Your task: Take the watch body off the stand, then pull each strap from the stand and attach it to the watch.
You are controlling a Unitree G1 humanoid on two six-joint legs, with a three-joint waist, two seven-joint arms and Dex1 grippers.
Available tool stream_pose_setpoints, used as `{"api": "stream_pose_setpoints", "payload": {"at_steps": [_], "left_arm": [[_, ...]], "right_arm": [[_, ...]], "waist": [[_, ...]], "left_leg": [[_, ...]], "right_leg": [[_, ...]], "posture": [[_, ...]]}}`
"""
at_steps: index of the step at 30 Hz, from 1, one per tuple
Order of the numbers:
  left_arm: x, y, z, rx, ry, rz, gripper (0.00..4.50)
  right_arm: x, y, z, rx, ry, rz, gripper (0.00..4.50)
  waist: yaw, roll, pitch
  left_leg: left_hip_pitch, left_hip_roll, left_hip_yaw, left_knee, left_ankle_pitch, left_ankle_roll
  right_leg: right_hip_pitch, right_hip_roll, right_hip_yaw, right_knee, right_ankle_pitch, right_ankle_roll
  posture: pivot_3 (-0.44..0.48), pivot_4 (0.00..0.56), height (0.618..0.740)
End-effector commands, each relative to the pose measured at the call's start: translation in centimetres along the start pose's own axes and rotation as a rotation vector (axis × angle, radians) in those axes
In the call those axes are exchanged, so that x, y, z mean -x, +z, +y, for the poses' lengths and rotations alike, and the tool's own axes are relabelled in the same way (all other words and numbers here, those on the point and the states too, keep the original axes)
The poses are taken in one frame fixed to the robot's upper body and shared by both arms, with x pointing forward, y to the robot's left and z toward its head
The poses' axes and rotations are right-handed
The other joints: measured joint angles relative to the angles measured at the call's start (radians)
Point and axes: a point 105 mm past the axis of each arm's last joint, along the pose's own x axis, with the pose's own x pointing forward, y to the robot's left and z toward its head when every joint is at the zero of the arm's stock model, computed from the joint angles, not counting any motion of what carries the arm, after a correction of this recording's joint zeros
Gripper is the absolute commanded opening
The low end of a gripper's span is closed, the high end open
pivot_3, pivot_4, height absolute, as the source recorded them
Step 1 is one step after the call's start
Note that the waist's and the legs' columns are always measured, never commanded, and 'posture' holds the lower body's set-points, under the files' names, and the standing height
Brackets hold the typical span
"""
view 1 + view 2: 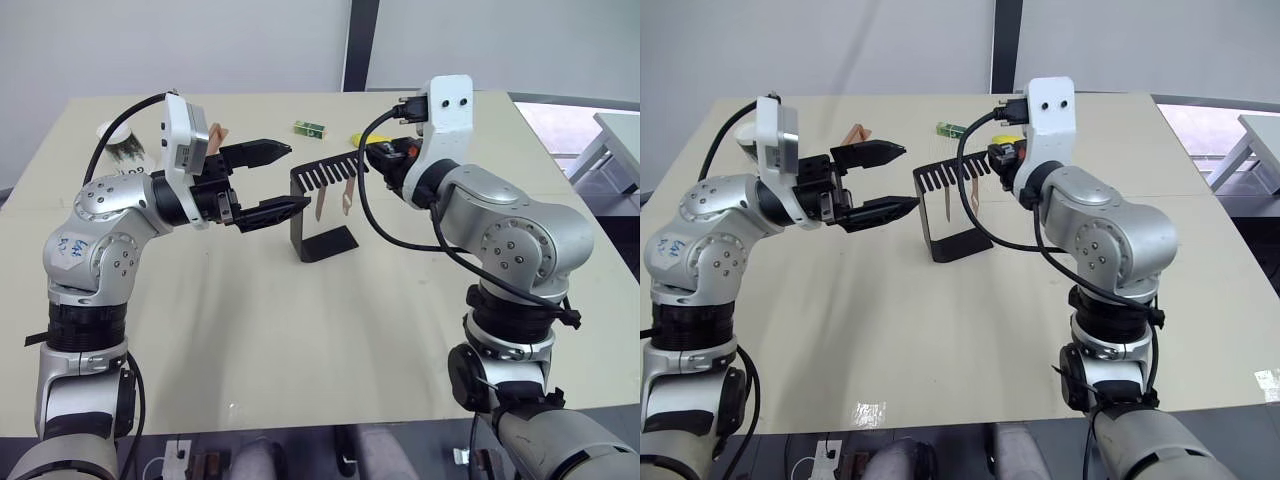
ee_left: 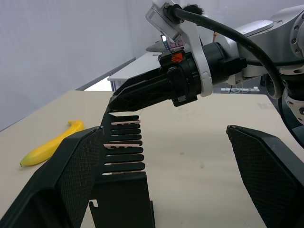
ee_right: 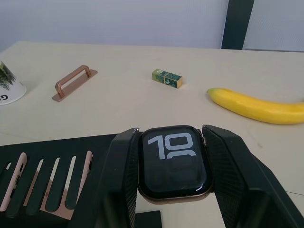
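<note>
The black stand (image 1: 326,243) is at the table's middle, its slotted top arm (image 1: 325,171) pointing right. Two salmon-pink straps (image 1: 320,206) (image 1: 347,196) hang from its slots. My right gripper (image 3: 172,134) is at the far end of that arm, shut on the watch body (image 3: 173,164), a black-faced case with a copper-toned rim showing "10". I cannot tell whether the watch still rests on the stand. My left gripper (image 1: 292,177) is open in the air just left of the stand's upright, holding nothing.
A banana (image 3: 256,107) and a small green box (image 1: 309,128) lie behind the stand. A copper-coloured handle bar (image 3: 73,81) and a white cup (image 1: 125,146) sit at the back left. The table's near half is bare.
</note>
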Motion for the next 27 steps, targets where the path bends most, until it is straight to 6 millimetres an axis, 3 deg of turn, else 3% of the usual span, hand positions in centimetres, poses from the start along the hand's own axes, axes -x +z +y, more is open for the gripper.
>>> {"api": "stream_pose_setpoints", "payload": {"at_steps": [1, 6, 10, 14, 19, 27], "left_arm": [[-0.1, 1.5, -0.3, -0.063, -0.005, -0.027, 4.50], [-0.5, 1.9, -1.3, -0.046, -0.051, -0.046, 4.50], [-1.0, 2.0, -3.2, -0.016, -0.139, -0.048, 4.50], [-1.2, 1.5, -5.0, 0.016, -0.232, -0.028, 4.50], [-1.4, 0.2, -6.3, 0.022, -0.287, 0.010, 4.50], [-1.6, -1.0, -7.1, 0.015, -0.319, 0.038, 4.50]], "right_arm": [[0.9, 2.4, 0.8, 0.030, 0.033, -0.095, 1.58], [3.0, 4.1, 1.3, 0.065, 0.106, -0.164, 1.58], [5.9, 3.0, -0.2, 0.090, 0.142, -0.159, 1.58], [9.3, -1.0, -3.8, 0.135, 0.070, -0.051, 1.58], [11.7, -5.8, -7.3, 0.099, -0.055, 0.058, 1.58], [11.9, -12.1, -11.5, 0.037, -0.199, 0.126, 1.58]], "waist": [[0.000, 0.000, 0.000], [0.002, 0.000, 0.000], [0.007, 0.000, 0.000], [0.019, 0.000, 0.000], [0.027, 0.000, 0.000], [0.027, 0.000, 0.000]], "left_leg": [[0.000, 0.000, 0.000, 0.000, 0.000, 0.000], [0.000, 0.000, 0.000, 0.000, 0.000, 0.000], [-0.001, 0.000, -0.002, -0.001, 0.000, 0.000], [-0.001, 0.000, -0.002, -0.001, 0.000, 0.001], [0.000, -0.001, -0.001, -0.001, 0.000, 0.001], [0.002, -0.001, 0.000, 0.000, 0.000, 0.000]], "right_leg": [[0.000, 0.000, 0.000, 0.000, 0.000, 0.000], [0.000, 0.000, 0.000, 0.000, 0.000, 0.000], [0.001, 0.000, -0.002, 0.000, 0.000, 0.000], [0.001, 0.000, -0.001, -0.003, 0.000, 0.001], [0.002, 0.001, 0.001, -0.003, 0.000, 0.001], [0.003, 0.002, 0.003, -0.002, 0.000, 0.001]], "posture": [[0.000, 0.150, 0.740], [0.000, 0.150, 0.740], [0.000, 0.150, 0.740], [0.000, 0.150, 0.740], [0.000, 0.150, 0.740], [0.000, 0.150, 0.740]]}}
